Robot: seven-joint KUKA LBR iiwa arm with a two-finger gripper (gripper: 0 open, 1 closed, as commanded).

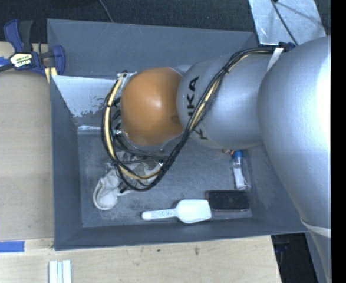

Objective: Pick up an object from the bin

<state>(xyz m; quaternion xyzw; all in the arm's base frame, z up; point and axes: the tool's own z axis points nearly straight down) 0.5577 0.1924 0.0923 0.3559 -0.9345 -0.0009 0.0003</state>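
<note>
My gripper [138,167] is down in the left half of the bin, mostly hidden under the orange cover and its cables. Just below and left of it lies a crumpled white cloth-like thing [106,192], close to or touching the gripper; which, I cannot tell. A white plastic scoop [184,212] with a flat handle lies along the front wall, to the gripper's lower right.
A flat black rectangular thing [227,201] lies at the front right, beside the scoop's bowl. A small clear tube with a blue cap [239,171] lies just behind it. The silver arm covers the bin's right and back parts.
</note>
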